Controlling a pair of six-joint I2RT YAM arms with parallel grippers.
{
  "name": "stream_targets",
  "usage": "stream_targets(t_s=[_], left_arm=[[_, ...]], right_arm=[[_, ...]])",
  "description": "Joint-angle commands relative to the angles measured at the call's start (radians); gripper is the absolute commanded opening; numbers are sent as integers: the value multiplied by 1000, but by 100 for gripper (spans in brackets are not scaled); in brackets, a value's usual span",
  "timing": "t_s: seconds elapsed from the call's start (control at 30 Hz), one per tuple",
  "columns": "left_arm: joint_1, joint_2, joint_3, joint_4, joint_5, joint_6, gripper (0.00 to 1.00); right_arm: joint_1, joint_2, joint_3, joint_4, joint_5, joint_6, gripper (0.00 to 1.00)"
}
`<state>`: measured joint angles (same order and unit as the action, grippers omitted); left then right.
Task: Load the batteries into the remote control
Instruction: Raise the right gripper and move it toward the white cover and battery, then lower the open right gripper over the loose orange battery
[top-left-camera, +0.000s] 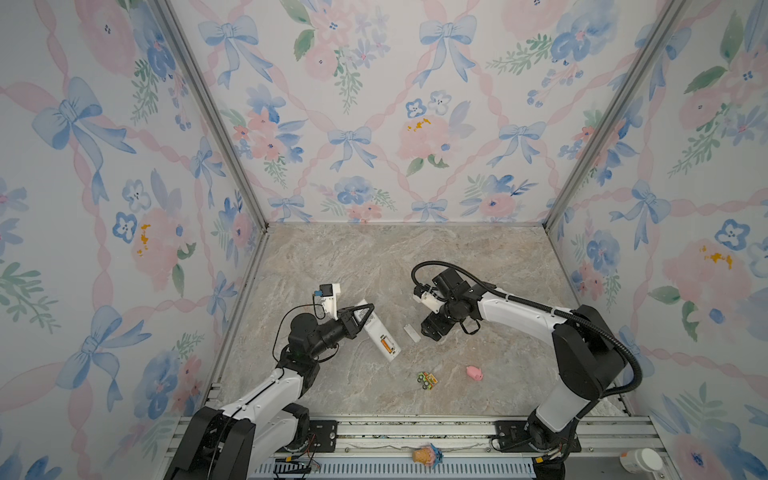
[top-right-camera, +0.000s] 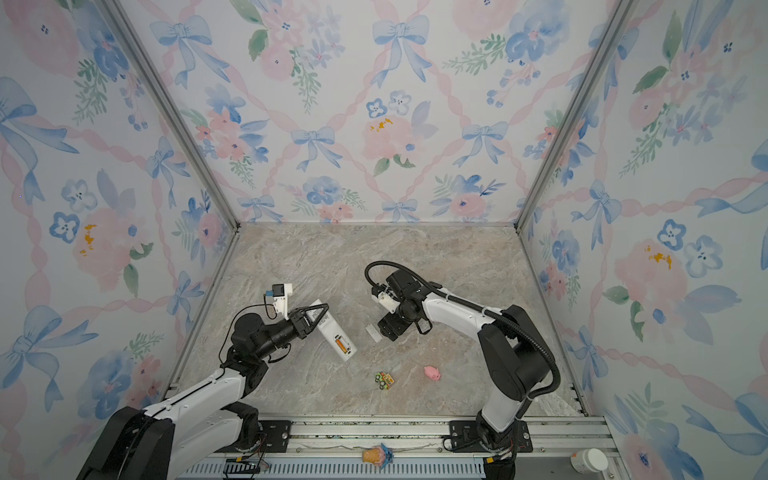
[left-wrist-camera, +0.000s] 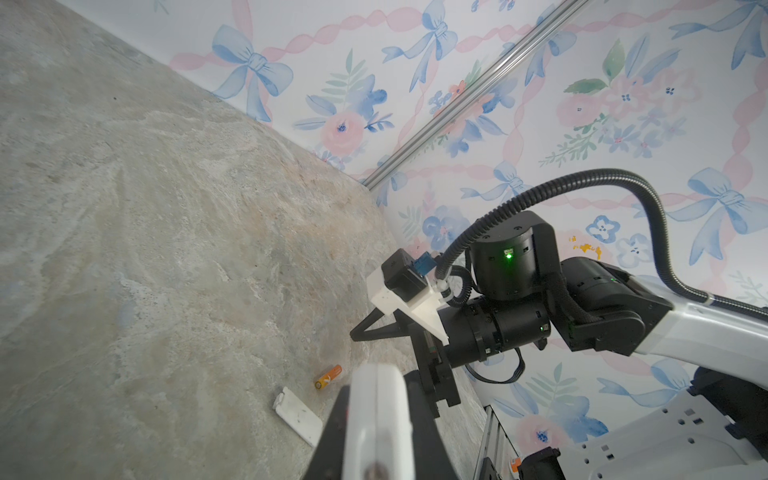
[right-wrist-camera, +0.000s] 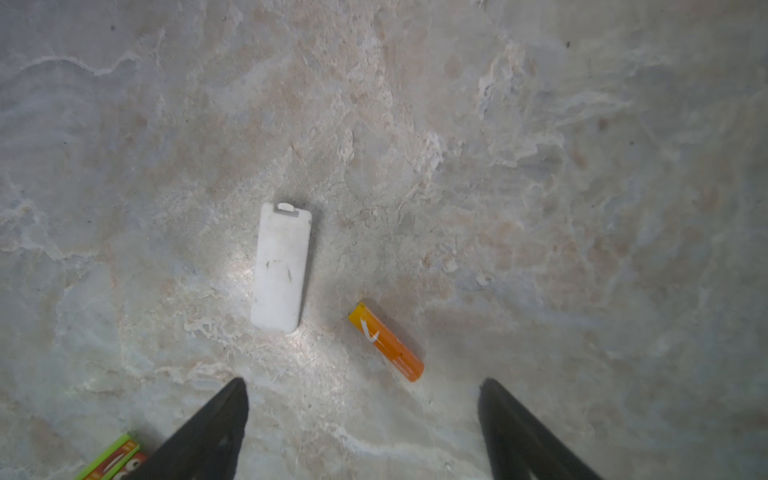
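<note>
Plainly, the next move hangs on how the loose battery (right-wrist-camera: 386, 341) lies under the right pincer (right-wrist-camera: 363, 388). That pincer is spread wide and empty, poised above the table (right-wrist-camera: 540, 166). The battery lies flat just ahead of the gap between its fingers, with the white cover (right-wrist-camera: 281, 268) just beside it but not touching. The battery's long axis runs slantwise to the line joining the two fingertips, neither along it nor square to it. I judge the wrist will need a turn before closing, so that the fingers meet across the slim width rather than catch an end. In both top views this pincer hides the battery, and only the cover shows beside it. The right arm is much the nearer one. The left pincer (top-left-camera: 368, 309) is pressed together on the far end of the remote (top-left-camera: 380, 334), whose other end points toward the cover with its bay open. In that bay an orange strip looks like the other battery (top-left-camera: 386, 344), already seated.
</note>
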<state>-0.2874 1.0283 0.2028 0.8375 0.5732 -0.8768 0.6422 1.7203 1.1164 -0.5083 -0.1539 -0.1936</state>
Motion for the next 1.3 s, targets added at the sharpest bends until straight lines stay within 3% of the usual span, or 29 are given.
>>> stream_targets(t_s=[0.0, 0.5, 1.27], left_arm=[[7, 8, -8, 18, 6, -11, 0], [15, 24, -5, 21, 9, -14, 0], [19, 23, -6, 32, 15, -22, 0]], right_arm=[[-10, 31, 32, -14, -12, 9, 88], [-12, 113, 62, -28, -6, -24, 81], [21, 170, 125, -115, 48, -40, 57]])
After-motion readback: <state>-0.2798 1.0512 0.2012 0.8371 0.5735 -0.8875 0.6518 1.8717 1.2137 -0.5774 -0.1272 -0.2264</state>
